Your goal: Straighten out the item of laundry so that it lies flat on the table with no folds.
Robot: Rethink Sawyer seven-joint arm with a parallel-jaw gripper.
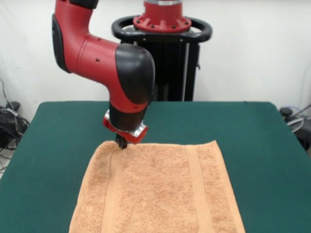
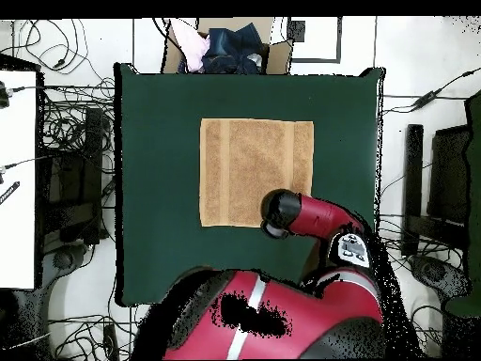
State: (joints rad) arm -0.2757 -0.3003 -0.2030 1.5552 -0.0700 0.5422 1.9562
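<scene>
The towel lay spread flat mid-tabletop, bands straight, while the gripper pressed down at its far-left corner, seemingly to pin or tug it; whether the fingers were clenched couldn't be told.

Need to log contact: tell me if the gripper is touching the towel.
Touching. In the front view the gripper tip meets the towel at its far edge, with no gap showing.
</scene>
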